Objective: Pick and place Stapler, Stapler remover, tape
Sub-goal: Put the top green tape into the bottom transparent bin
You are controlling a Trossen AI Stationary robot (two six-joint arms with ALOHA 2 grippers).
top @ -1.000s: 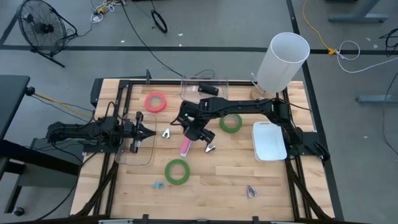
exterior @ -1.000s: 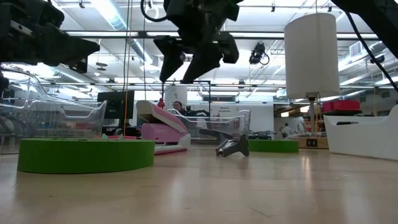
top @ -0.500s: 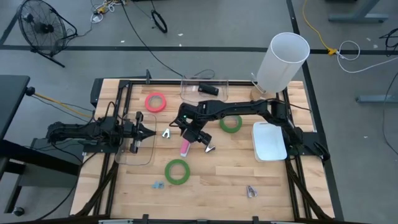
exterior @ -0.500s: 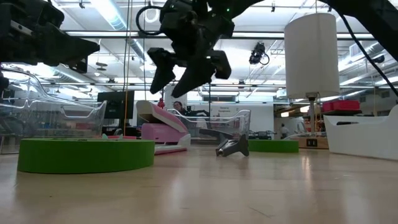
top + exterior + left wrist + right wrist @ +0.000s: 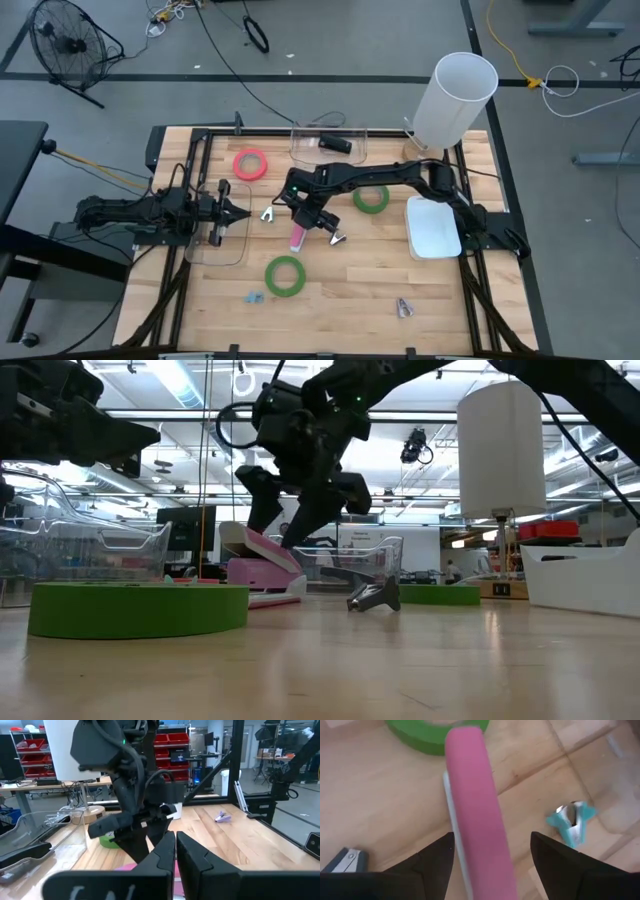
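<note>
Stapler (image 5: 298,236), pink with a white base, lying near the middle of the wooden table (image 5: 350,290); this item serves as the reference for all that follows. Right pincer (image 5: 492,851): directly above the stapler, fingers spread wide to either side of its pink top, not yet touching in the right wrist view; in the low view it hangs just over the stapler's raised end (image 5: 262,546). Left pincer (image 5: 238,210): well off to the stapler's left, over a clear tray (image 5: 216,245), fingers pressed together with nothing between them. Green tape roll (image 5: 285,275): just in front of the stapler, nearer the table's front edge. Second green tape roll (image 5: 372,198): to the stapler's right and a little behind, under the right arm. Pink-red tape roll (image 5: 250,164): behind and to the left. Teal staple remover (image 5: 254,297): front left, near the first green roll. White bin (image 5: 433,228): far right of the stapler.
</note>
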